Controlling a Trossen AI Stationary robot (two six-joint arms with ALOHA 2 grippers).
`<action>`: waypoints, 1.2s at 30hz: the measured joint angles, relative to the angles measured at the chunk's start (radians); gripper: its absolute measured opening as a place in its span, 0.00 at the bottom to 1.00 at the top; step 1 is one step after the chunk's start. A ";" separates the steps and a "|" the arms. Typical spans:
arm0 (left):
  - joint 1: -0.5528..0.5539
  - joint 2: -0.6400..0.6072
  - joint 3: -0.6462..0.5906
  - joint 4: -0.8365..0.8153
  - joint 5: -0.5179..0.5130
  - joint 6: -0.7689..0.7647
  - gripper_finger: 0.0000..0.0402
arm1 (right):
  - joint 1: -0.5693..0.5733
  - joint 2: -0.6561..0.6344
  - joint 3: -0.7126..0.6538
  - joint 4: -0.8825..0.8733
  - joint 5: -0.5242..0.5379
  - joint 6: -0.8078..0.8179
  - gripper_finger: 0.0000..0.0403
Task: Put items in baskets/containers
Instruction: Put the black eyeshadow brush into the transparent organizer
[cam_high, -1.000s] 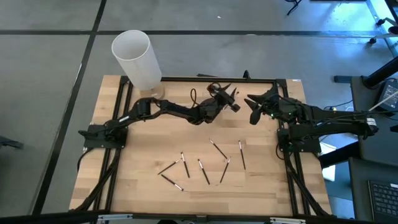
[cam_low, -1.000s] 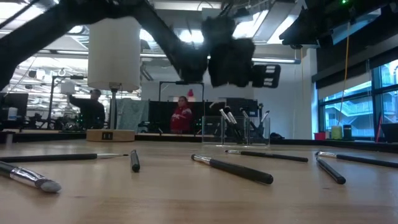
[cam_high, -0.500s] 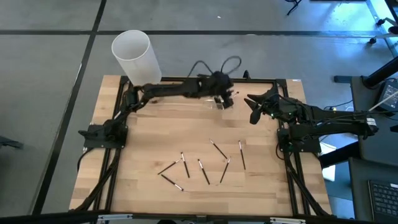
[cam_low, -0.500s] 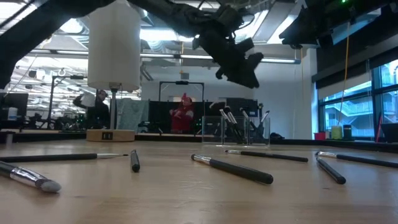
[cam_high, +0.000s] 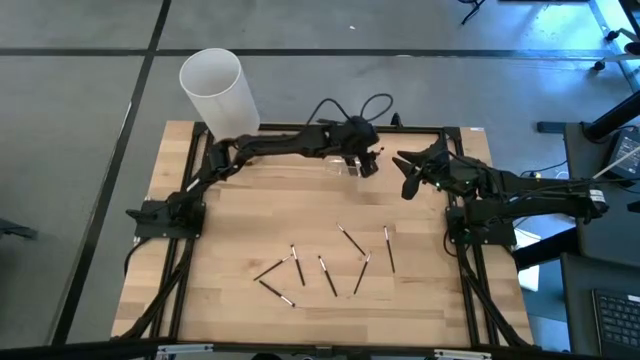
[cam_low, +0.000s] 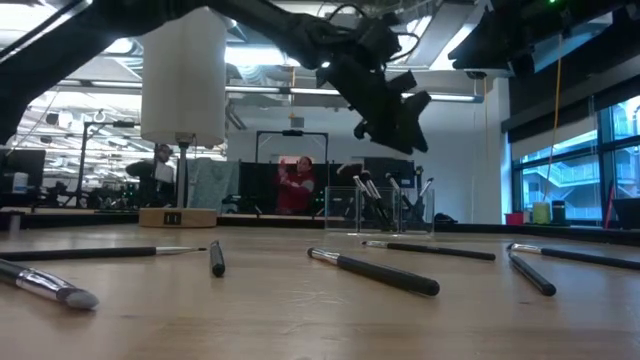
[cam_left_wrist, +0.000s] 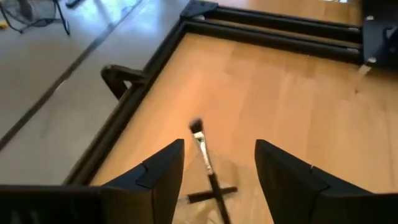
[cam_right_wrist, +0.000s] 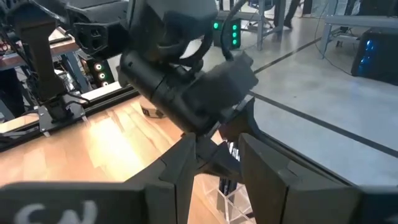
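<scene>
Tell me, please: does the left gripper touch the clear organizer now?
Apart. In the low view the left gripper hangs in the air above the clear organizer, with open background visible between them.

A light wooden table (cam_high: 240, 235) with a black frame stands on a grey floor (cam_high: 80, 110) crossed by dark lines. Beyond the table's far edge the room opens into a wide workshop under long ceiling lights (cam_low: 260, 92). A person in a red top (cam_low: 293, 186) stands behind the table's far edge, another person (cam_low: 160, 170) farther off among equipment. Tall windows (cam_low: 565, 170) show daylight to one side of the table.
</scene>
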 joint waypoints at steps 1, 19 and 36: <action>-0.004 0.000 0.000 0.001 0.001 -0.001 0.48 | 0.000 0.000 0.000 -0.003 -0.005 -0.001 0.31; -0.301 -0.481 -0.503 -0.323 -0.509 -0.135 0.35 | 0.000 0.038 0.000 -0.149 -0.044 0.200 0.31; -0.500 -0.812 -1.152 0.053 -0.553 -0.398 0.33 | -0.002 0.412 0.020 0.212 -0.241 0.181 0.31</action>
